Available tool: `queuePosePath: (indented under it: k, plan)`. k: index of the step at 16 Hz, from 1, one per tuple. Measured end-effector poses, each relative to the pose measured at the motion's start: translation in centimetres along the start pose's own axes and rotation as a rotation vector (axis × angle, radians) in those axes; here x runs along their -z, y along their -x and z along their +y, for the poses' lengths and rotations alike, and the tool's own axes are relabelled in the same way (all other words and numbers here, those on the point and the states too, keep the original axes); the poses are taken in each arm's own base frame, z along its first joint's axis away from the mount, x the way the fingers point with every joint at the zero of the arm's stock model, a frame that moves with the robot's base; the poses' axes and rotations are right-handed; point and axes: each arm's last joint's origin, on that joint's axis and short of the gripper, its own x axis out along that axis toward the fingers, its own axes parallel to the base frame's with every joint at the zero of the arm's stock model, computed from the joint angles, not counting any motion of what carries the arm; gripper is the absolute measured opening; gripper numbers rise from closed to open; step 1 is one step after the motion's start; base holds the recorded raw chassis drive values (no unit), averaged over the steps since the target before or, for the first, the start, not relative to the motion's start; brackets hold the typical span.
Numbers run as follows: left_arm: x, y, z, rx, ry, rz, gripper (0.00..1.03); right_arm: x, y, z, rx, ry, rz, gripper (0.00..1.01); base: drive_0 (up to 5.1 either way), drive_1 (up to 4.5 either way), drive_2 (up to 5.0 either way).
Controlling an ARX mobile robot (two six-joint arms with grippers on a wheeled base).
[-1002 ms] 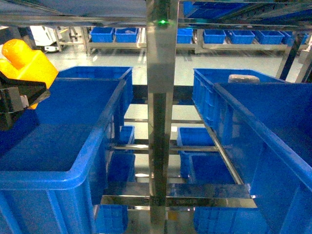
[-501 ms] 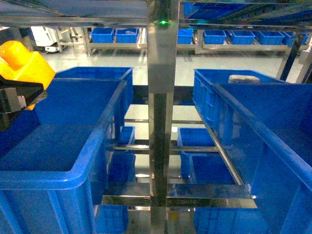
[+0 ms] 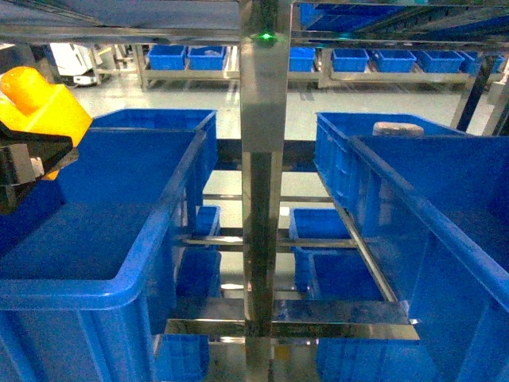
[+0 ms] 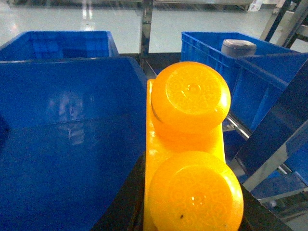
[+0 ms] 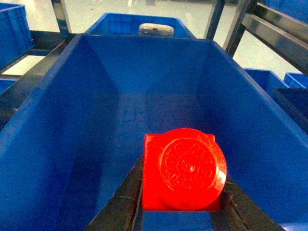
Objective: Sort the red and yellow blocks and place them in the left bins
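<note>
The yellow two-stud brick [image 4: 190, 154] is clamped in the left pincer [image 3: 32, 155], studs facing the wrist camera, with the dark pincer fingers [image 4: 122, 202] pressed against its long sides. In the head view the brick [image 3: 44, 103] sits high at the left edge, above the near left blue bin [image 3: 119, 274] and over its left side; it does not touch the bin. A second blue bin [image 3: 171, 119] stands directly behind the first.

The red single-stud brick [image 5: 185, 171] is clamped in the right pincer [image 5: 180, 211], dark fingers [image 5: 120, 202] against both sides. It hangs inside the opening of a deep blue bin [image 5: 43, 125] seen from the right wrist camera; whether it is above or below rim level cannot be told. A pale grey rounded object [image 5: 156, 29] rests in the bin behind that one.

A steel rack post [image 3: 265, 199] with a green indicator light [image 3: 265, 36] stands between the left and right bin rows. Further blue bins [image 3: 191, 56] line shelves across the floor.
</note>
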Motion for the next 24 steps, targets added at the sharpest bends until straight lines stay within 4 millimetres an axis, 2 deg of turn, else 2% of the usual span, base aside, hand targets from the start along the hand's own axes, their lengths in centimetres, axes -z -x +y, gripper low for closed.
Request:
queuePosePath:
  k: [11,15,17,19,21,22,24]
  plan:
    - [0.0,0.0,0.0,0.000,0.000,0.000,0.26,-0.6,-12.5,-4.6,0.013,-0.041,0.182,0.29,0.0,0.00,0.0]
    - [0.0,0.0,0.0,0.000,0.000,0.000,0.26,1.1,-17.6,-7.2,0.009,-0.072,0.334,0.29,0.0,0.00,0.0]
    - [0.0,0.0,0.0,0.000,0.000,0.001,0.26,2.1,-19.3,-8.9,0.035,-0.100,0.375,0.29,0.0,0.00,0.0]
    - [0.0,0.0,0.0,0.000,0.000,0.000,0.26,1.2,-20.9,-9.9,0.025,-0.106,0.364,0.29,0.0,0.00,0.0]
    - [0.0,0.0,0.0,0.000,0.000,0.001,0.26,-0.9,-22.0,-9.5,-0.018,-0.086,0.319,0.29,0.0,0.00,0.0]
    - [0.0,0.0,0.0,0.000,0.000,0.000,0.26,-1.9,-22.6,-8.7,-0.050,-0.072,0.293,0.38,0.0,0.00,0.0]
    - [0.0,0.0,0.0,0.000,0.000,0.001,0.26,-2.5,-23.2,-6.8,-0.108,-0.060,0.291,0.60,0.0,0.00,0.0]
